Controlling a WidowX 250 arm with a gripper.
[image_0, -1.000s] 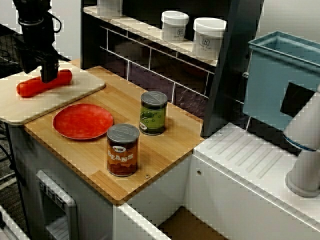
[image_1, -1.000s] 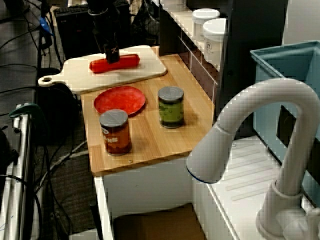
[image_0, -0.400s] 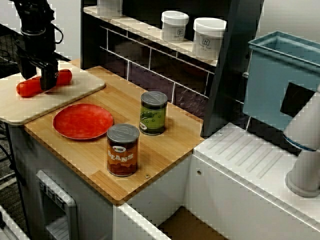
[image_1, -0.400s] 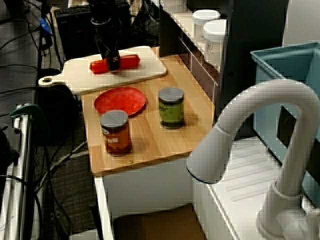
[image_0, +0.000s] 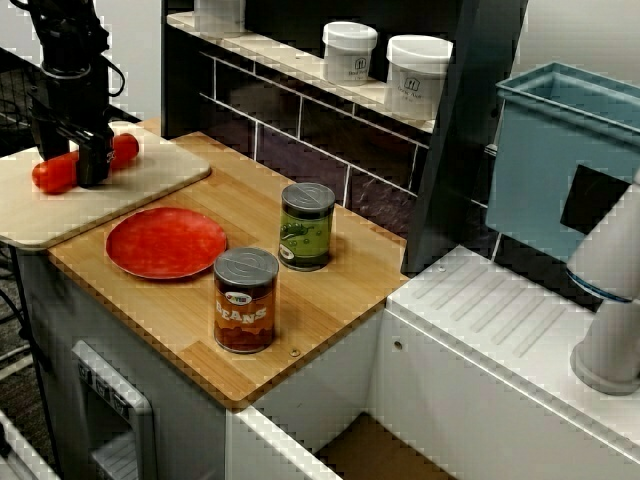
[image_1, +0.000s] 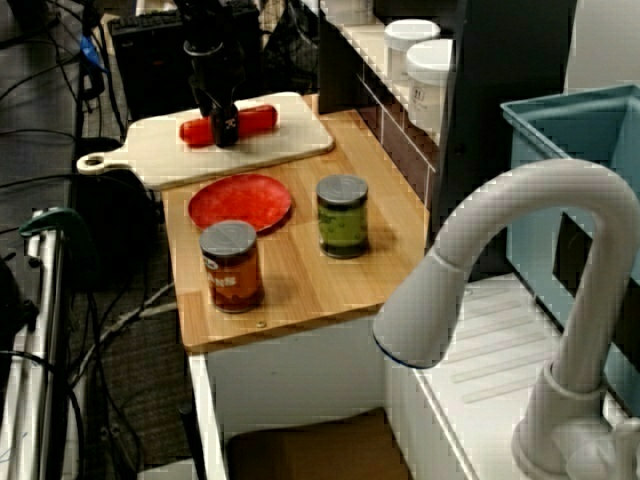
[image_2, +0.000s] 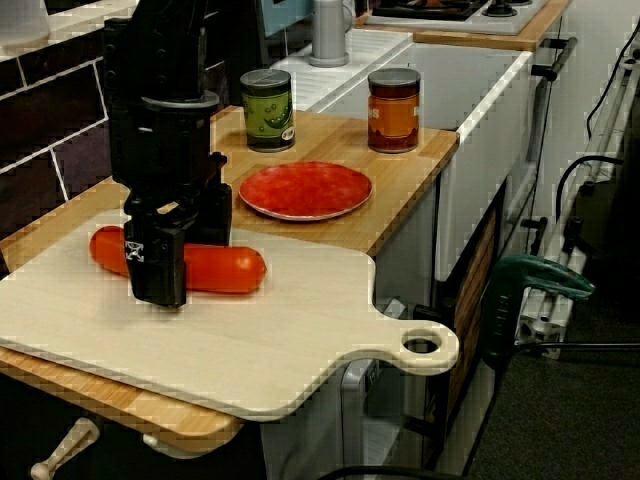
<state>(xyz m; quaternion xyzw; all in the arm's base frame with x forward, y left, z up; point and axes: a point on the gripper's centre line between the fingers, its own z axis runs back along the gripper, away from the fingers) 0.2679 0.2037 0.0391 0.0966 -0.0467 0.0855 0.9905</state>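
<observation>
Vertically, end effector (image_2: 168, 262) grips red sausage (image_2: 225, 268).

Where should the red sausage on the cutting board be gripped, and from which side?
Grip the red sausage around its middle, coming straight down from above with the jaws across its width. It lies flat and lengthwise on the cutting board, so its rounded long sides are free, while the ends offer little hold. The gripper straddles that midpoint.

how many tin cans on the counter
2: the green can stands by the tiled wall, the beans can nearer the front edge, both beside the red plate. None seems hidden.
</observation>
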